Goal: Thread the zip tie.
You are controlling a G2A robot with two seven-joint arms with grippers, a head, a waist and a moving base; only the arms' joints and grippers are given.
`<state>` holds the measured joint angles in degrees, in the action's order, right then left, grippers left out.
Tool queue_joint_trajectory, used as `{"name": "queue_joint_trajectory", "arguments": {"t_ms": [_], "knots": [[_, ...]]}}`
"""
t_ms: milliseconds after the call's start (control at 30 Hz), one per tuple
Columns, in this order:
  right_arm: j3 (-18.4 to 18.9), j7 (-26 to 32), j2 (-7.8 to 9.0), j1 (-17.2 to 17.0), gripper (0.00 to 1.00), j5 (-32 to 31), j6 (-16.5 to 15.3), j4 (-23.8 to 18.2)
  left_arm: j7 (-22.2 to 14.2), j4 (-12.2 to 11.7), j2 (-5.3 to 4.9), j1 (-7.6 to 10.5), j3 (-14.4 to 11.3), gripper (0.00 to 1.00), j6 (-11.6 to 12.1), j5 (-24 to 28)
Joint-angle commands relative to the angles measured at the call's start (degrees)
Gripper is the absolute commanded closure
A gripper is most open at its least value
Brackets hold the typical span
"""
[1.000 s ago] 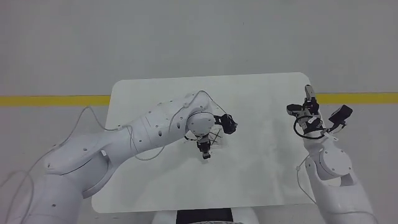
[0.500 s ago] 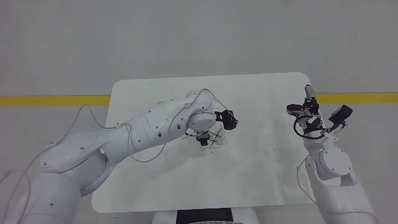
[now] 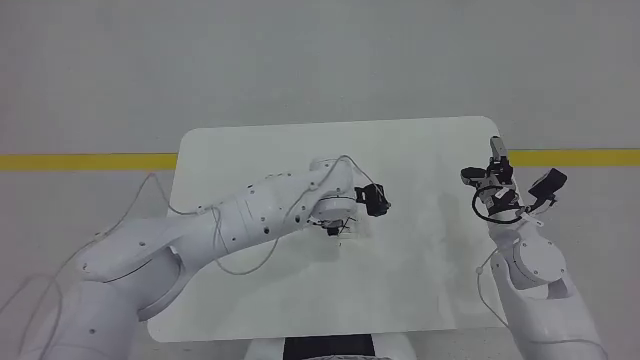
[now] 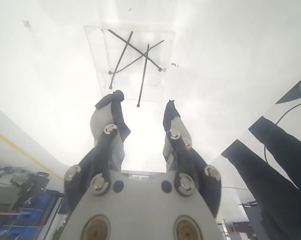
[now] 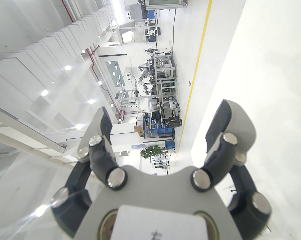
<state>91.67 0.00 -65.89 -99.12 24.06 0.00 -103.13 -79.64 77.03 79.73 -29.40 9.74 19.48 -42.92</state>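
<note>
Several black zip ties (image 4: 134, 51) lie crossed in a shallow clear tray (image 4: 95, 58) on the white table (image 3: 430, 270). My left gripper (image 4: 144, 99) hangs open just above the tray's near edge. The end of one zip tie (image 4: 140, 96) points into the gap between its fingers, and nothing is gripped. In the top view the left arm's wrist (image 3: 335, 205) covers most of the tray at the table's middle. My right gripper (image 5: 164, 108) is open and empty, held up at the table's right edge (image 3: 492, 165) and facing out into the room.
The white table has rounded corners and bare surface to the right of the tray and along the front. A yellow floor line (image 3: 90, 161) runs behind the table. Blue bins show past the table's edge in the left wrist view.
The left arm's wrist has turned and shifted right over the tray, now covering most of the zip ties in the top view. The right arm has not moved.
</note>
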Motion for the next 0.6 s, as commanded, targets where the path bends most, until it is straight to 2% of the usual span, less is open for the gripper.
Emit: {"name": "queue_joint_trajectory", "arguments": {"t_ms": [0, 300, 567], "knots": [[0.0, 0.0, 0.0, 0.0, 0.0, 0.0, 0.0, 0.0, 0.0, -0.2, 0.32, -0.32, 0.0, 0.69, 0.0, -0.9], [0.0, 0.0, 0.0, 0.0, 0.0, 0.0, 0.0, 0.0, 0.0, -1.8, 1.79, -1.75, 0.0, 0.69, 0.0, -3.2], [0.0, 0.0, 0.0, 0.0, 0.0, 0.0, 0.0, 0.0, 0.0, -3.9, 3.39, -2.95, 0.0, 0.75, 0.0, -6.9]]}}
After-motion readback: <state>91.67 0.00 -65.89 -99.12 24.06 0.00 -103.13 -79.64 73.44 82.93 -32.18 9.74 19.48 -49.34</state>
